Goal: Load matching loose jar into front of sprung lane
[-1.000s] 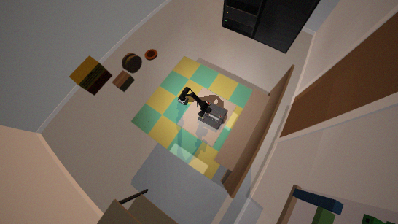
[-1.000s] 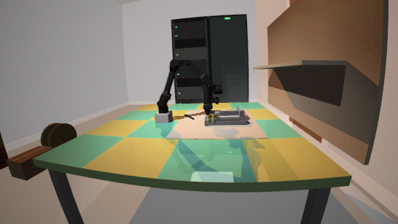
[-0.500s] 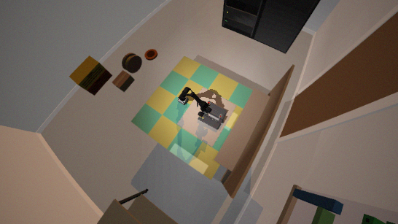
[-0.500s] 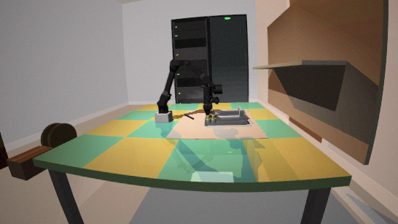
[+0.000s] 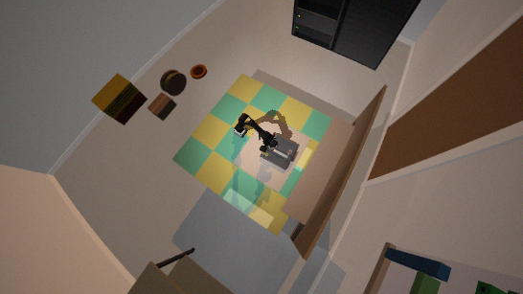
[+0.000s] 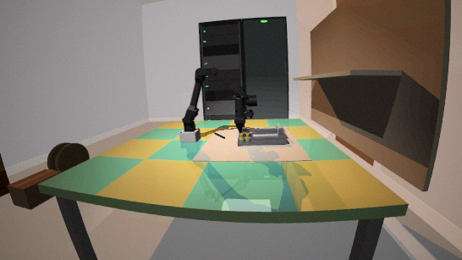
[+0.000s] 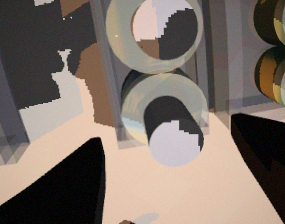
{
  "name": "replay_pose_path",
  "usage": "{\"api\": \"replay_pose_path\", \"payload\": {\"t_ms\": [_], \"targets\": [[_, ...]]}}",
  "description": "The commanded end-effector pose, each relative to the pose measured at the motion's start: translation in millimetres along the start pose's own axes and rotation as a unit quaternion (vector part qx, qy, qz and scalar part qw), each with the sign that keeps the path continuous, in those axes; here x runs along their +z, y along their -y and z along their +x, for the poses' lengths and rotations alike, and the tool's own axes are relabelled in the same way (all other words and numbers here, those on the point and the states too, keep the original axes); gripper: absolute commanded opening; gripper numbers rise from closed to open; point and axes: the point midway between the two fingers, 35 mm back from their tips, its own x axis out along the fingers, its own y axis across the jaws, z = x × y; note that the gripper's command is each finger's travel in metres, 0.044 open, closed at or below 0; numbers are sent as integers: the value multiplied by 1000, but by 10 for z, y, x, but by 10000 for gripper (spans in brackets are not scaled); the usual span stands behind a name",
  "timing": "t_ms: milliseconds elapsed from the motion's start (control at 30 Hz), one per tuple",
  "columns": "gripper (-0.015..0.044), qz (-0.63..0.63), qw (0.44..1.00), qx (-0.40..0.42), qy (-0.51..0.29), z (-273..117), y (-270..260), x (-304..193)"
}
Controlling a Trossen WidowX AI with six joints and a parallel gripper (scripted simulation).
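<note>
The front jar [image 7: 191,95], with a pale rim and a dark post with a whitish round top, stands upright at the mouth of the clear-walled lane [image 7: 107,85]. The rear jar [image 7: 118,27], with a similar pale rim, is right behind it in line, apparently touching. My gripper [image 7: 168,135] [image 6: 240,130] is open, its black fingers apart on either side of the front jar, with a gap on both sides. The pusher plate is out of the wrist view. The low front stop is hard to make out. The lanes belong to a grey rack [image 6: 271,141] [image 5: 287,147].
Amber-banded jars [image 7: 264,80] stand in the neighbouring lane on the right; yellow ones [image 6: 247,136] show at the rack's front. Another lane wall is at the wrist view's left. The rack stands on a pink mat [image 6: 220,152] [image 5: 280,184]. A thin black stick [image 6: 219,135] lies left of the rack.
</note>
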Motion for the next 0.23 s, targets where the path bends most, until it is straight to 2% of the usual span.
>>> {"api": "replay_pose_path", "payload": {"t_ms": [0, 200], "targets": [[280, 1, 1000, 0, 3, -29, 5, -104], [280, 1, 1000, 0, 2, -33, 6, -307]]}}
